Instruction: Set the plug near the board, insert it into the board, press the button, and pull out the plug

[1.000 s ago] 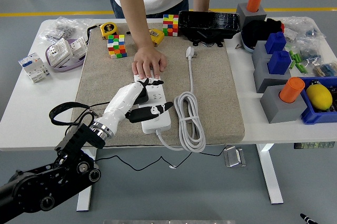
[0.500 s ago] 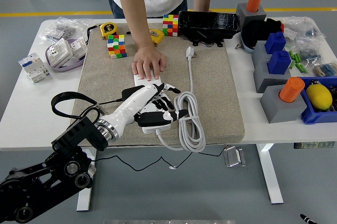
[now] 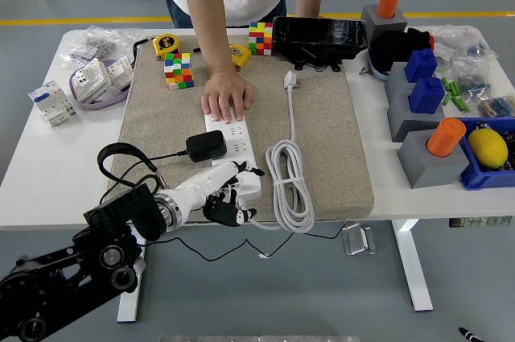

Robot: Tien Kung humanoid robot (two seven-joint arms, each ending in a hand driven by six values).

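Observation:
The white power board (image 3: 238,149) lies on the beige mat (image 3: 330,141), and a person's hand (image 3: 228,97) presses flat on its far end. A black plug (image 3: 207,146) sits on the board's left side; I cannot tell whether it is pushed in. Its black cable (image 3: 121,155) loops off to the left. My left hand (image 3: 228,197), white with black fingertips, hangs at the board's near end by the table edge. Its fingers are loosely bent and hold nothing. The board's own white cable (image 3: 290,185) lies coiled to the right and ends in a white plug (image 3: 290,79).
Two colour cubes (image 3: 179,69) (image 3: 261,37), two yellow tape measures (image 3: 166,44) and a black box (image 3: 319,37) line the mat's far edge. Grey blocks with orange and blue pegs (image 3: 426,145) and a blue bin (image 3: 487,157) stand at the right. Small boxes (image 3: 96,80) lie at the left.
My left hand has drawn back from on top of the board toward the near table edge, uncovering the black plug that stays on the board. The person's hand has kept still.

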